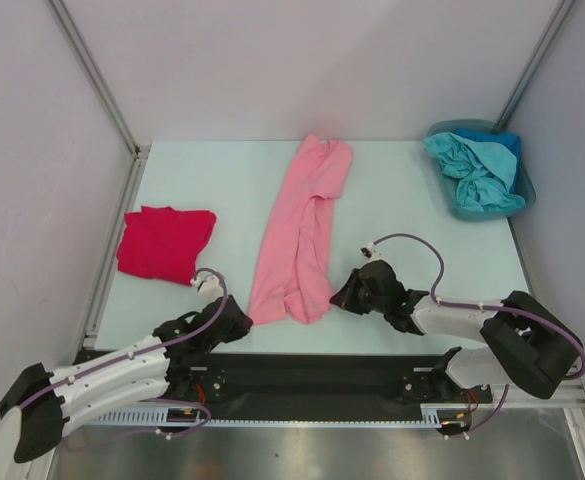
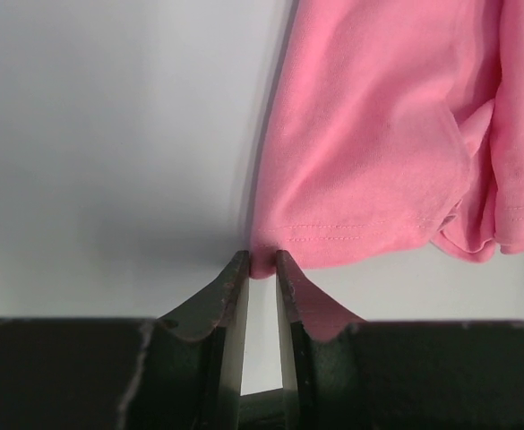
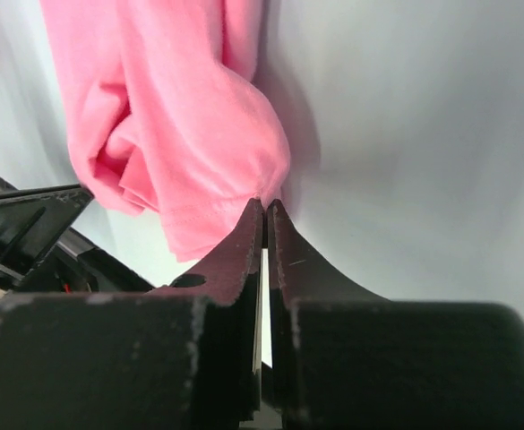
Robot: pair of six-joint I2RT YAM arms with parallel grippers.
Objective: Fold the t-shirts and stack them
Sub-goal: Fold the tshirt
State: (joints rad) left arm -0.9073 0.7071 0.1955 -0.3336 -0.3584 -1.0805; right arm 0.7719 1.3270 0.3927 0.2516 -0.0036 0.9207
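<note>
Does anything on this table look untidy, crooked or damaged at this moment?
Nothing is spilled or damaged. The pink t-shirt lies as a long strip, slightly slanted, its near end bunched unevenly. The teal and blue shirts sit crumpled in the bin at the far right.

Four t-shirts on the table: one pink, one red, two bundled in a tub.

The pink t-shirt (image 1: 302, 230) lies in the middle as a long narrow strip from far to near, loosely folded lengthwise, its near end rumpled with the stitched hem showing. The red t-shirt (image 1: 165, 243) sits well apart on the left, folded into a rough square. At the far right, a teal t-shirt (image 1: 467, 170) and a blue t-shirt (image 1: 502, 145) lie crumpled together in a teal tub (image 1: 472, 212).
</note>
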